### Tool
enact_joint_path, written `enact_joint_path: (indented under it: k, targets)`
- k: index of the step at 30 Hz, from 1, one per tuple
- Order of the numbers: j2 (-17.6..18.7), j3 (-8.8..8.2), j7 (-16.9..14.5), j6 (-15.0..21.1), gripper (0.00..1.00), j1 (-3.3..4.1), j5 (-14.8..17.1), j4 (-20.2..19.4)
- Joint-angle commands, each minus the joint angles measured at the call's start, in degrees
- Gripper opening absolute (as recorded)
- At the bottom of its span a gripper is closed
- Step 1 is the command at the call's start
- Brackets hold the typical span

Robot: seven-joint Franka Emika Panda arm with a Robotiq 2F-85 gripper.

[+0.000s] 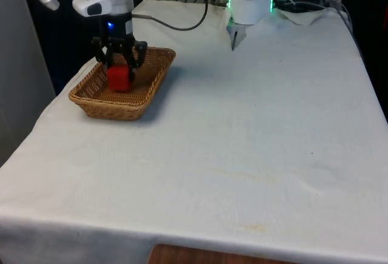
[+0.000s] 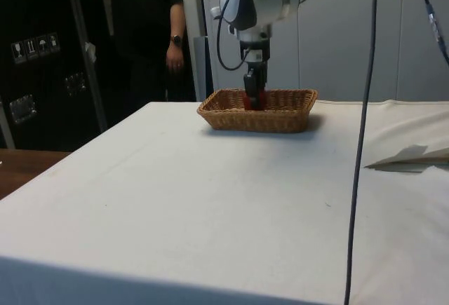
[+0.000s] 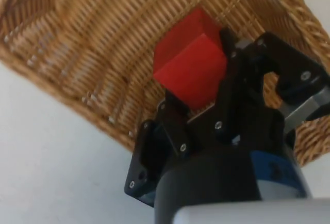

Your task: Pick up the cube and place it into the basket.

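A red cube (image 1: 120, 79) is down inside the brown wicker basket (image 1: 115, 111), which stands at the far end of the table on the front view's left. My black gripper (image 1: 121, 65) reaches into the basket from above and is shut on the cube's upper part. In the wrist view the cube (image 3: 188, 64) sits between the two fingers (image 3: 170, 110), over the basket's woven floor (image 3: 77, 54). From the side, the gripper (image 2: 253, 98) dips below the basket's rim (image 2: 280, 119) and a sliver of red cube (image 2: 247, 102) shows beside it.
The robot's base (image 1: 250, 0) stands at the table's far end, with a black cable (image 1: 176, 24) trailing across the cloth. A person (image 2: 151, 31) stands behind the table in the side view. A hanging cable (image 2: 361, 144) and a crumpled white sheet (image 2: 414, 156) are near the side camera.
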Motion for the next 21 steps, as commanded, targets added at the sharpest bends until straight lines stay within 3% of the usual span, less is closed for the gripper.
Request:
enact_joint_path:
  k: [1, 2, 3, 4, 8, 12, 13, 17, 18, 21]
  targets:
    - [0.7, 0.80, -1.4, -0.3, 0.01, -0.97, 1.5, 0.8]
    - [1.1, 0.69, -1.9, -0.4, 0.01, -0.97, 2.1, 1.0]
    - [1.1, -0.17, -1.0, 0.0, 0.01, -0.06, 1.3, 0.7]
    - [1.4, 0.63, -2.4, -0.5, 0.01, -0.97, 2.8, 1.3]
    - [2.1, 0.23, -4.1, -0.4, 0.01, -0.57, 5.0, 1.4]
    - [2.3, -0.29, -3.8, -0.4, 0.01, -0.11, 4.8, 1.4]
    - [2.2, -0.11, -4.0, -0.3, 0.01, -0.29, 5.0, 1.4]
    - [2.3, -0.29, -3.8, -0.3, 0.37, -0.11, 4.8, 1.4]
    - [2.3, -0.34, -3.8, -0.3, 0.51, -0.11, 4.8, 1.4]
    - [2.3, -0.40, -3.8, -0.3, 0.80, -0.06, 4.8, 1.4]
